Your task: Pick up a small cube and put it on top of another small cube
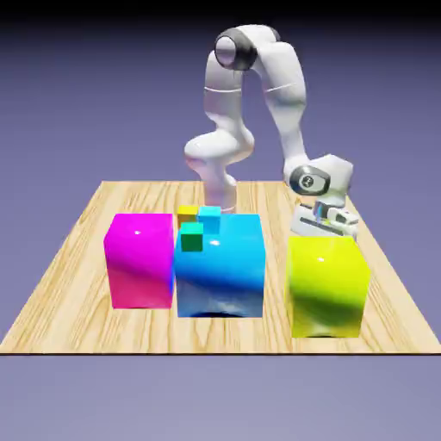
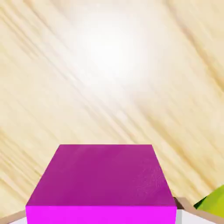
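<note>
Hand view: pincer [image 2: 101, 215] pinching a magenta cube [image 2: 103, 175], bare wood [image 2: 109, 100] beyond, yellow-green block [image 2: 215, 204] near.

Magenta cube [image 2: 101, 179] cut off by the hand view's bottom edge.

No readable text, label, brand or number shows in either view.

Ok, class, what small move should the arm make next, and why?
Probably a short lift straight up: the gripper appears closed on the magenta cube, which fills the space between its fingertips in the hand view, and the hand is low behind the large yellow-green block, so rising first should help avoid bumping it.
</note>
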Controlling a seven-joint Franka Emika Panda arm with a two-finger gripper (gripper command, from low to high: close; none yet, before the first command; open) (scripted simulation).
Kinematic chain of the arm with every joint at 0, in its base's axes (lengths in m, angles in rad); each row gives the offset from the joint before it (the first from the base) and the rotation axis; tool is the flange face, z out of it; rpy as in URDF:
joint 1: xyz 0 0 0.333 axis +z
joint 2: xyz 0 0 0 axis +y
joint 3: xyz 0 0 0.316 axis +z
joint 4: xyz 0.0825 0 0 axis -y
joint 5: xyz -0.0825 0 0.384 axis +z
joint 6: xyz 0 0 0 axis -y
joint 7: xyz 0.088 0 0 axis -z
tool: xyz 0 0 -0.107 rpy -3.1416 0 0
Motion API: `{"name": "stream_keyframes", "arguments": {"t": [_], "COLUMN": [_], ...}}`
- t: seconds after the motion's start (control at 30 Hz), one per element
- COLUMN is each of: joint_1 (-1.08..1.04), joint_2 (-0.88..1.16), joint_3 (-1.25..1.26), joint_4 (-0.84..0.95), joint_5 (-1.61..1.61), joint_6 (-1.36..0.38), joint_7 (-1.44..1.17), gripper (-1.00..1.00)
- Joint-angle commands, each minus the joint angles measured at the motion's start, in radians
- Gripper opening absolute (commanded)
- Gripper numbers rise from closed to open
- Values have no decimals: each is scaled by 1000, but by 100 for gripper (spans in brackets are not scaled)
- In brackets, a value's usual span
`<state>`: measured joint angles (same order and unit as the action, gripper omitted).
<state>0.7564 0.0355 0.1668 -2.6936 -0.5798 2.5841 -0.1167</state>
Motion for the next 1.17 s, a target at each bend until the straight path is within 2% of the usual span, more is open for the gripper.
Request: {"name": "stream_keyframes", "arguments": {"t": [0.0,0.23,0.33,0.67,0.8,0.97,1.0,1.13], "joint_1": [10,78,28,-289,-358,-382,-382,-366], "joint_2": [-12,-94,-190,-510,-558,-476,-476,-530], "joint_3": [-5,-36,-125,-485,-548,-608,-608,-568], "joint_4": [19,150,196,220,206,95,95,168], "joint_5": [43,347,391,166,82,29,29,64], "joint_6": [-40,-326,-456,-646,-643,-444,-444,-574], "joint_7": [-13,-110,-190,-413,-441,-418,-418,-433], "gripper": [-100,-100,-100,-100,-100,-100,100,100]}}
